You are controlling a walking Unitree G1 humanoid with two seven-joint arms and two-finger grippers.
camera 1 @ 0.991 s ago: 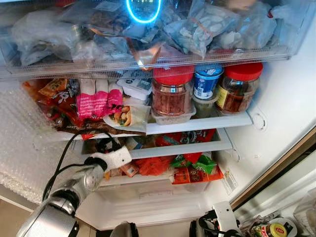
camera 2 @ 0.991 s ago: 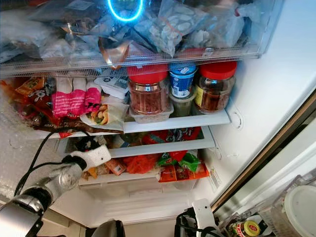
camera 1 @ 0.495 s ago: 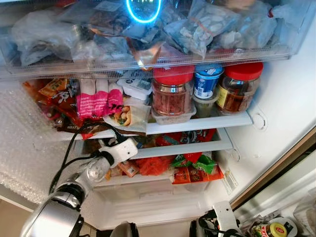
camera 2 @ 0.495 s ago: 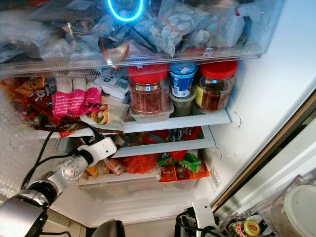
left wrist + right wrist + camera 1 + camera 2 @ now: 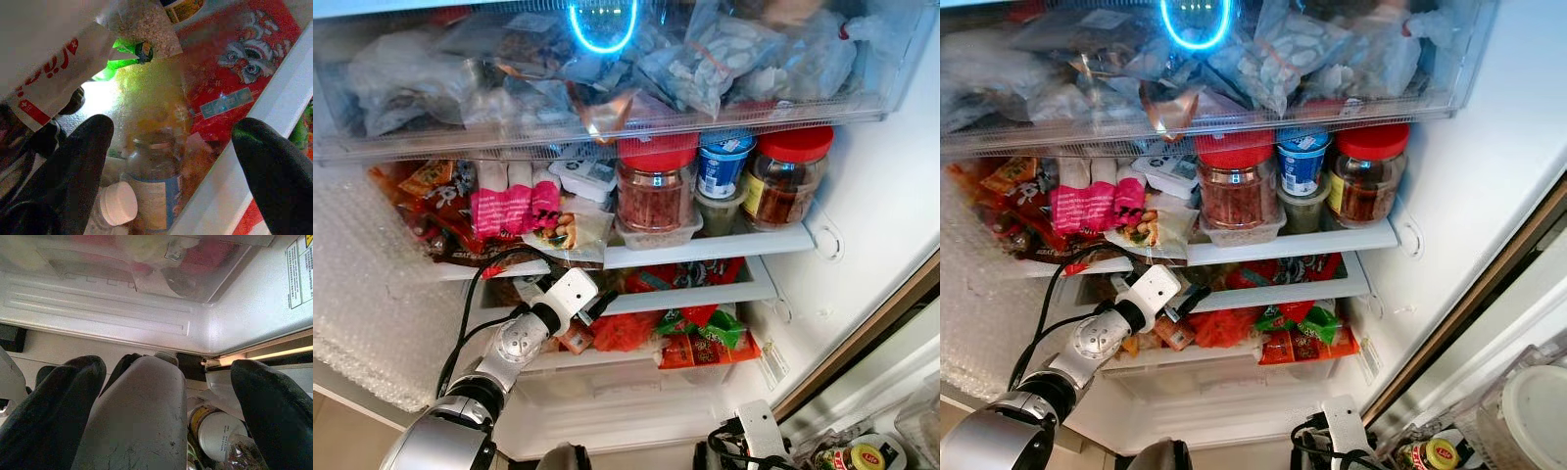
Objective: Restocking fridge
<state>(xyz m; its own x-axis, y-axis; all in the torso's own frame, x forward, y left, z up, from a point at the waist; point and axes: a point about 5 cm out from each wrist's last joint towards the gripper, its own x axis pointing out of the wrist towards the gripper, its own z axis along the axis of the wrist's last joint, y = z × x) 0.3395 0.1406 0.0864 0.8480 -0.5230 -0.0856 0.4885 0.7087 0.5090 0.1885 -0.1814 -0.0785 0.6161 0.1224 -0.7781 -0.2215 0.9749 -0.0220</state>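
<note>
You're looking into an open fridge [image 5: 862, 186], white plastic walls, bubble-textured wrap on its left side. Top: a clear plastic drawer [image 5: 607, 108] packed with crinkled see-through bags, with a glowing blue ring [image 5: 602, 24] reflected on its front.

Middle shelf [image 5: 705, 247], white: two clear round jars with red screw lids [image 5: 653, 186] [image 5: 788, 176], one blue-and-white tub [image 5: 722, 162] stacked on a lidded container between them, and pink and red foil packets [image 5: 509, 208] on the left.

Below it, a narrower white shelf [image 5: 705, 292] holds a flat red pack printed with a lion-dance face [image 5: 234, 63], a green bottle [image 5: 122, 56] lying on its side behind, and a glass jar [image 5: 154, 181] with a metal lid and pale blue label, long axis tipped toward the camera. A white round cap [image 5: 117, 203] sits just beside it.

Bottom level: red and green snack bags [image 5: 700, 333] on a clear crisper.

Left hand [image 5: 171, 161] is at the front edge of that narrower shelf, fingers [image 5: 73, 166] spread wide, nothing between them; the jar sits beyond the gap.

Right hand [image 5: 166, 406] hangs low by the fridge base, fingers [image 5: 54, 401] wide on either side of a grey, scuffed part of your own body. You can't tell whether they touch it.
</note>
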